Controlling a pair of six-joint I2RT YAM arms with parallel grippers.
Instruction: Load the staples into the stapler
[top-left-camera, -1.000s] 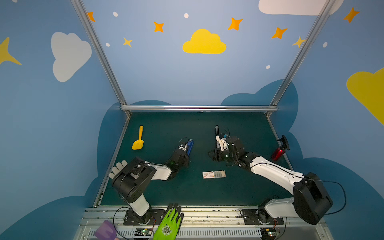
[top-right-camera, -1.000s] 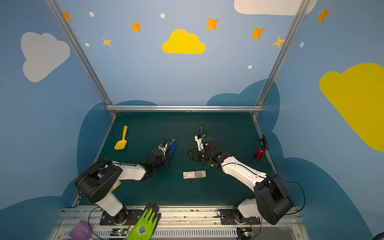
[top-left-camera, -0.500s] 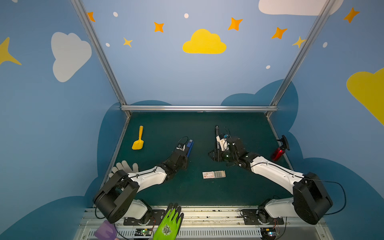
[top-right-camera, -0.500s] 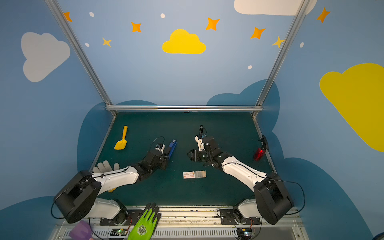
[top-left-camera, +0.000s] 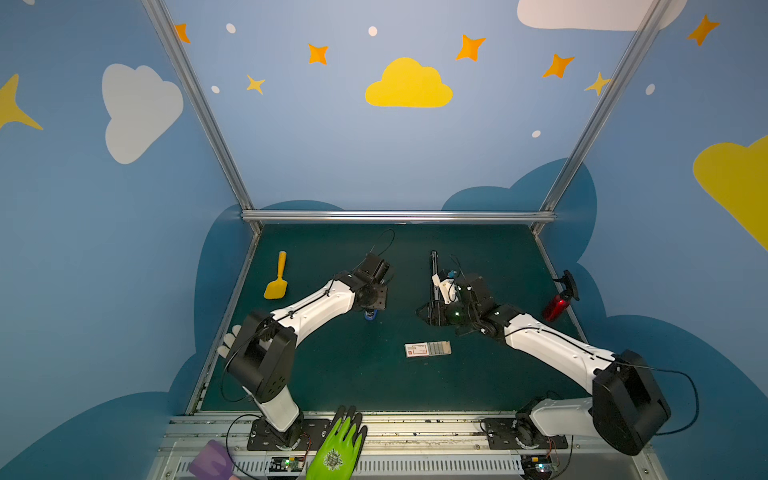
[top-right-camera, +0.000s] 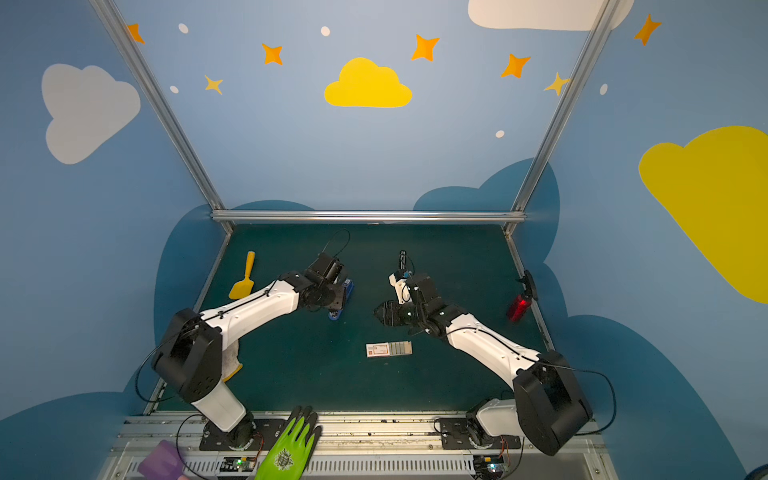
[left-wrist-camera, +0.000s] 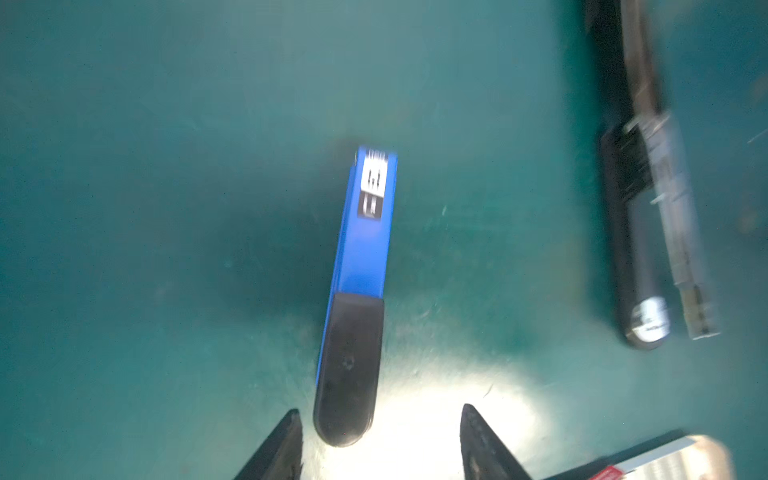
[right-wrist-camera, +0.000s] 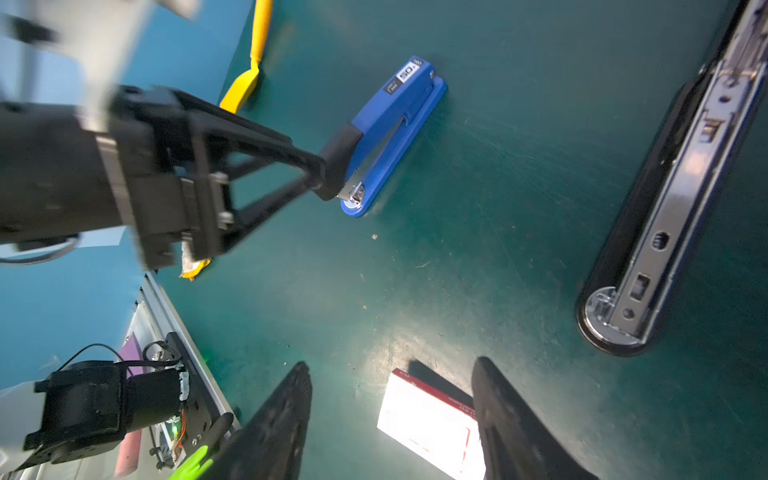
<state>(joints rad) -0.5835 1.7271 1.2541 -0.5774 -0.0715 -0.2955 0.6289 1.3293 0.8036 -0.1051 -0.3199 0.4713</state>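
Staples (top-left-camera: 439, 348), grey strips in a half-slid white cardboard box (top-left-camera: 417, 350) with a red label, lie on the green mat (top-left-camera: 332, 374) between my arms. My left gripper (left-wrist-camera: 379, 409) straddles the blue plastic stapler's (left-wrist-camera: 361, 249) black end, jaws apart; my right gripper (right-wrist-camera: 391, 361) hangs wide, empty, near the opened black stapler (right-wrist-camera: 665, 216).

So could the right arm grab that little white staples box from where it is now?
Probably yes. The right gripper is open, and in its wrist view the staples box lies on the mat right ahead, nothing between. The black stapler sits off to the side.
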